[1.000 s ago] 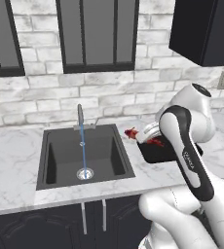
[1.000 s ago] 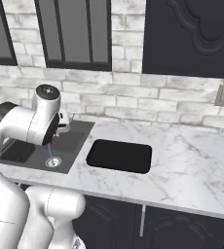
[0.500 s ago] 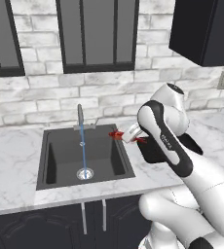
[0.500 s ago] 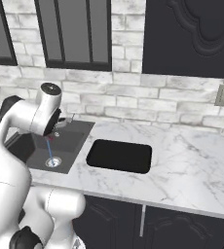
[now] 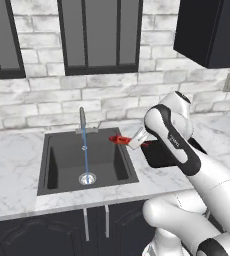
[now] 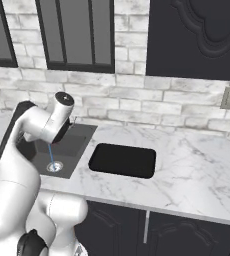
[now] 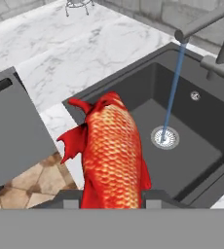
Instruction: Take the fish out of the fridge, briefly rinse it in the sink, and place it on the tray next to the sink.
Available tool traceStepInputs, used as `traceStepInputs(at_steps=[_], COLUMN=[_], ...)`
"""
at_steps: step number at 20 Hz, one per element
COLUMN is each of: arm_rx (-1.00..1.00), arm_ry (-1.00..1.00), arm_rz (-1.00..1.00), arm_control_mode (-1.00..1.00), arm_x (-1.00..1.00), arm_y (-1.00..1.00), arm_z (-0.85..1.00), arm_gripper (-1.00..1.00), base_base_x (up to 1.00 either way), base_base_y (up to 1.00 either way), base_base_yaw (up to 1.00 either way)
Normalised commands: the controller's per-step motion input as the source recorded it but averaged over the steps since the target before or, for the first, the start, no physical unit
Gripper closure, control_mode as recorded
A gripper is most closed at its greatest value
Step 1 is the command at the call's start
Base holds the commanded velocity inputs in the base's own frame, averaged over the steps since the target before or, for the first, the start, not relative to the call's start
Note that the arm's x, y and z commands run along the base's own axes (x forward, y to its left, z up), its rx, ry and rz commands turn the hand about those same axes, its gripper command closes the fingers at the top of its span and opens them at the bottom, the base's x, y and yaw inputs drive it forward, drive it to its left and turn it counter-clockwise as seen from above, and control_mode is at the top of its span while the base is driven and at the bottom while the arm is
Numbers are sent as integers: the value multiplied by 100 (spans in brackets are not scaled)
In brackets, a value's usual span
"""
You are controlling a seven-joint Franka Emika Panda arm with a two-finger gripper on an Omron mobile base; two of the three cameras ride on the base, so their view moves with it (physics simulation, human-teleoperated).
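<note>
My gripper (image 5: 133, 143) is shut on the bright red fish (image 5: 119, 139) and holds it near the front edge of the dark grey sink (image 5: 62, 162). In the hand view the scaly fish (image 7: 111, 155) sticks out from between my fingertips (image 7: 67, 198), pointing toward the basin (image 7: 201, 146) and its round drain (image 7: 164, 137). A thin stream of water (image 7: 174, 82) falls from the tap (image 5: 82, 120) to the drain. The flat black tray (image 6: 122, 160) lies on the marble just right of the sink (image 6: 74, 142); my arm partly covers the tray (image 5: 154, 154) in the left base view. The fridge is out of view.
White marble counter (image 6: 197, 170) stretches to the right of the tray, below a brick wall and black wall cupboards (image 5: 212, 30). A grey panel (image 7: 11, 126) and brown floor tiles (image 7: 41, 182) show left of the counter edge in the hand view.
The arm has reached forward, carrying the fish toward the sink's front edge. The grip has stayed shut on the fish.
</note>
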Motion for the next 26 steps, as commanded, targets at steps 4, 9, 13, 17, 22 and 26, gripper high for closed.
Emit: traceStepInputs(at_steps=[4,9,13,17,22,26], arm_rx=[17,2,0,-3,-8,-7], arm_ry=[-9,-2,0,0,0,0], arm_rz=[10,8,7,6,6,6], arm_control_mode=[-100,-100,-100,-100,-100,-100], arm_x=[8,3,20,36,40,32], arm_y=[0,0,3,14,23,21], arm_z=[-10,-18,-20,-25,-24,-21], arm_gripper=[100,100,100,100,100,100], base_base_x=[0,0,0,0,0,0], base_base_y=[0,0,0,0,0,0], base_base_yaw=[0,0,0,0,0,0])
